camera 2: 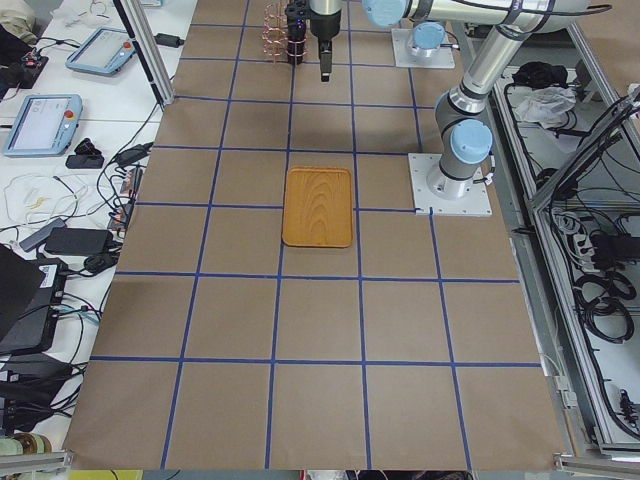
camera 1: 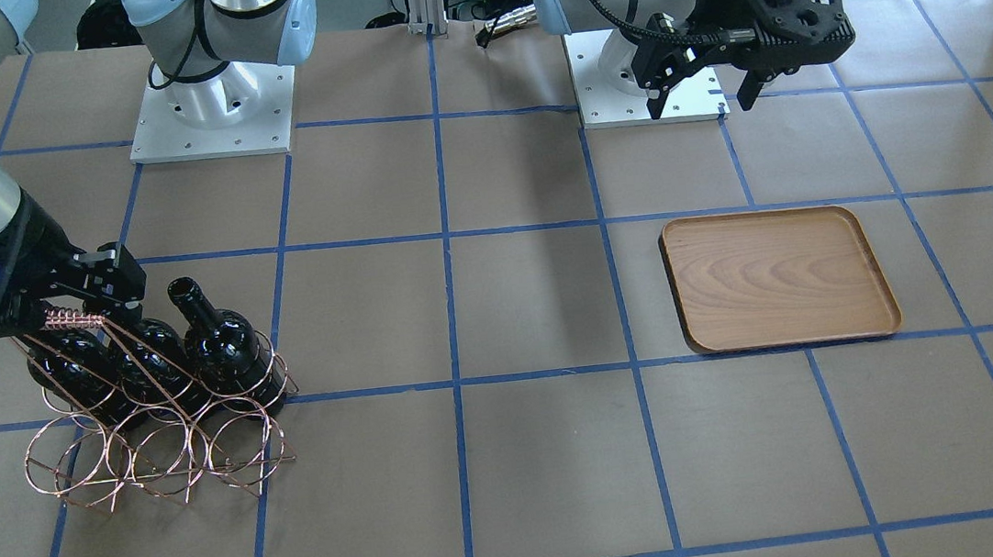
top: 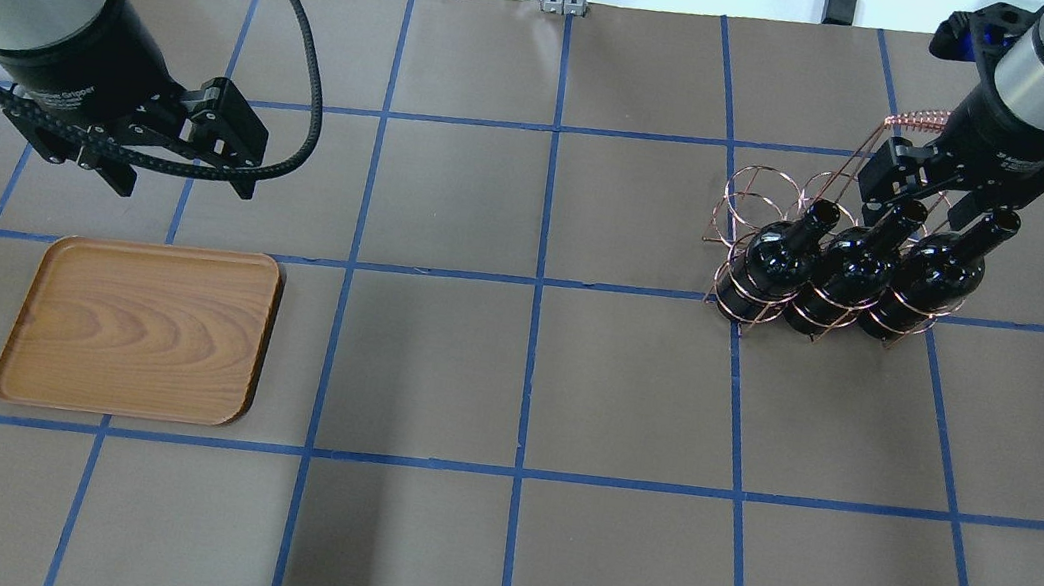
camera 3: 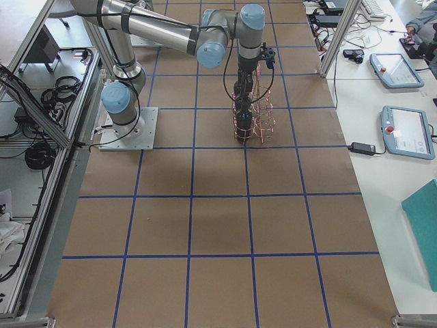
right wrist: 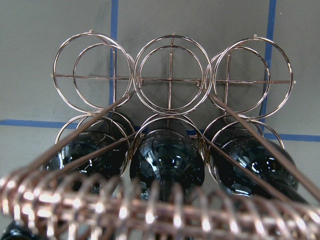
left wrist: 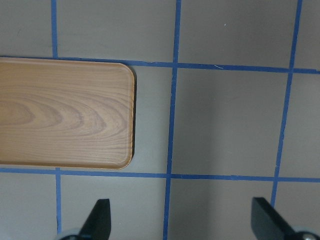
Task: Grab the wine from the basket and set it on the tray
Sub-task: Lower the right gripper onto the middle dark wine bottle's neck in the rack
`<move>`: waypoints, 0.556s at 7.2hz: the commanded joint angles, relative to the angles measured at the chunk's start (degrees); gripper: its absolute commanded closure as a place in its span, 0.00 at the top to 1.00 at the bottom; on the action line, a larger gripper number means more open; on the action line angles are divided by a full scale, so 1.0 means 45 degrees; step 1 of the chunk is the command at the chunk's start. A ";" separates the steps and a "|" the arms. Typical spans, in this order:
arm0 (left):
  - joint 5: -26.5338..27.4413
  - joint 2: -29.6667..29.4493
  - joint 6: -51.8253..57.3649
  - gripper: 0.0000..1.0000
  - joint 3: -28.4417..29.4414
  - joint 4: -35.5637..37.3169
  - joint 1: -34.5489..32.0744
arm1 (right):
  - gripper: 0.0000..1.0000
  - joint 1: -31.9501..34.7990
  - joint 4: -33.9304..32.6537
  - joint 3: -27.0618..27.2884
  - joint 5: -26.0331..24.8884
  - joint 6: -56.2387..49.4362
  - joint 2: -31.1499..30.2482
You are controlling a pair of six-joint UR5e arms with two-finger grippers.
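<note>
Three near-black wine bottles stand in the back row of the copper wire basket (top: 755,191): the left bottle (top: 773,261), the middle bottle (top: 848,270) and the right bottle (top: 933,277). My right gripper (top: 922,206) is low over them beside the wire-wound handle. Its fingers look open on either side of the middle bottle's neck. In the right wrist view the handle coil hides the necks and fingertips; bottle shoulders (right wrist: 167,160) show above it. The wooden tray (top: 139,328) lies bare on the other side. My left gripper (top: 183,185) hovers open and empty behind it.
The basket's front row of rings (camera 1: 150,449) holds nothing. The table is brown paper with a blue tape grid (top: 539,280). The arm bases (camera 1: 212,115) stand at the robot's edge. In the left wrist view the tray (left wrist: 65,112) sits upper left of the open fingertips (left wrist: 100,220).
</note>
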 commanded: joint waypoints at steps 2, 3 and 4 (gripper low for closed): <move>0.0212 0.0005 0.0001 1.00 -0.0063 0.0000 0.0001 | 0.63 -0.0001 -0.0055 0.0129 0.0091 0.0000 0.0059; 0.0311 0.0005 0.0001 1.00 -0.0102 0.0019 0.0001 | 0.64 -0.0001 0.0099 0.0130 0.0072 0.0000 0.0059; 0.0312 0.0005 0.0001 1.00 -0.0103 0.0039 0.0001 | 0.63 -0.0001 0.0159 0.0130 0.0071 -0.0019 0.0098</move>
